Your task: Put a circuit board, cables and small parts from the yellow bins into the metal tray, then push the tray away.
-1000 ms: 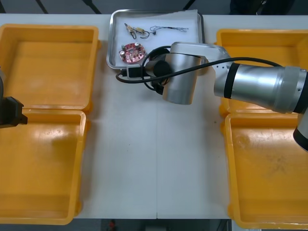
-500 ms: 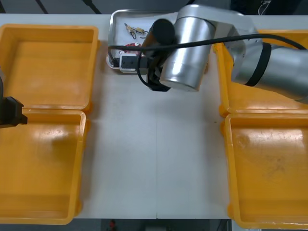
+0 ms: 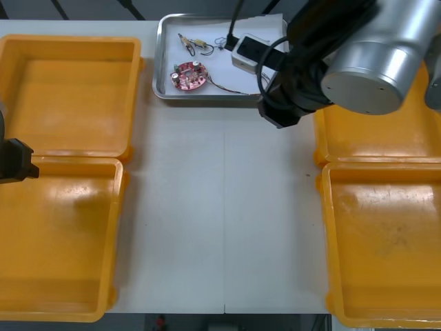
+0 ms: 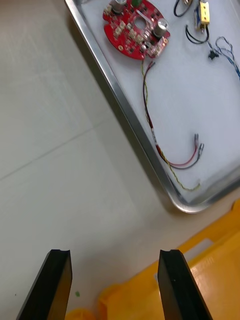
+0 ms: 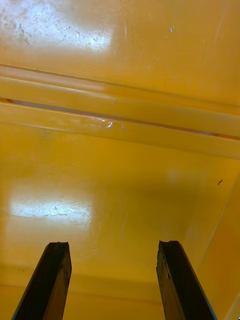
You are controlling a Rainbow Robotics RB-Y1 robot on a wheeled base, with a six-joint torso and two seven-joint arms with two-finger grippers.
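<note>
At nine o'clock on the table [image 3: 220,207], my left gripper [image 5: 114,245] hung over the line where the two left yellow bins [image 3: 69,103] meet. Its fingers were spread wide with nothing between them, and bare bin floor lay beyond them.

At twelve o'clock sat the metal tray [image 3: 160,55], white inside, between the far bins. The round red circuit board [image 3: 189,76] lay flat at about seven o'clock inside it, close to the near rim. The small metal parts [image 3: 189,45] lay at about eleven o'clock, apart from the board. A red and yellow cable [image 4: 150,117] ran from the board's edge along the near rim toward the tray's five o'clock corner, where its loose ends curled. A thin blue and white cable [image 4: 230,55] lay near the far rim, beside the small parts.

At about one o'clock on the table, my right gripper [image 4: 115,252] hovered above bare tabletop just off that five o'clock corner. Its fingers stood well apart and pinched nothing, and it touched neither the tray nor the rim of the right yellow bins [image 3: 386,241] close by.
</note>
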